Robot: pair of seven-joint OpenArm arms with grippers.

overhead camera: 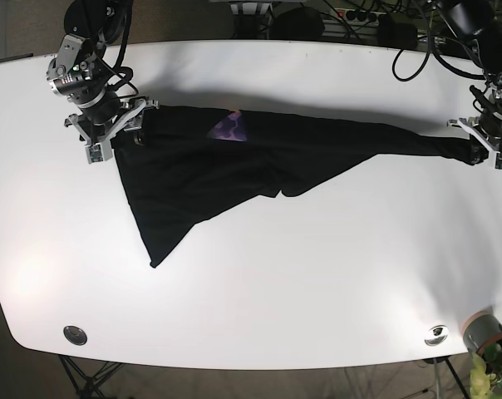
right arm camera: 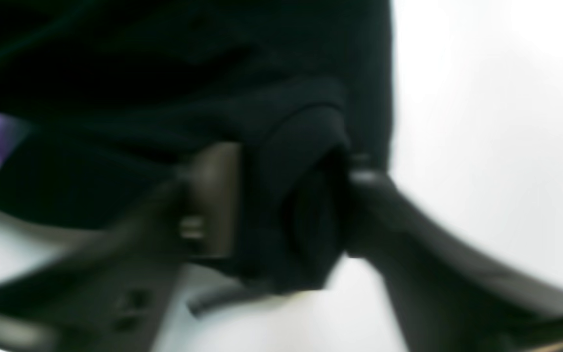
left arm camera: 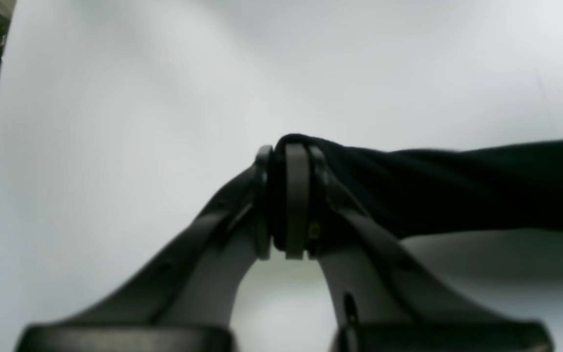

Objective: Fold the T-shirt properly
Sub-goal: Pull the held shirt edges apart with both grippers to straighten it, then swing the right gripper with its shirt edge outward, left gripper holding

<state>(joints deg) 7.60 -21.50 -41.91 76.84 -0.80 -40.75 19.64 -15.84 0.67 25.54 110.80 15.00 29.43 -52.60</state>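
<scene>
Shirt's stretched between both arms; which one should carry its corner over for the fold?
Probably left: its end effector pinches the thin stretched tip of the T-shirt, while the right end effector is open at the bulk.

From the base view, I see the T-shirt (overhead camera: 234,162) lying stretched across the far half of the table (overhead camera: 276,291), running from the view's left side almost to its right edge. My right gripper (overhead camera: 122,125) sits at the garment's left end, open at a bunched edge, and my left gripper (overhead camera: 484,145) pinches the tapered right end, well apart from the other. One corner of cloth trails toward the near left. Near the table's front edge, a round fitting (overhead camera: 75,334) sits at left and another (overhead camera: 436,334) at right.
</scene>
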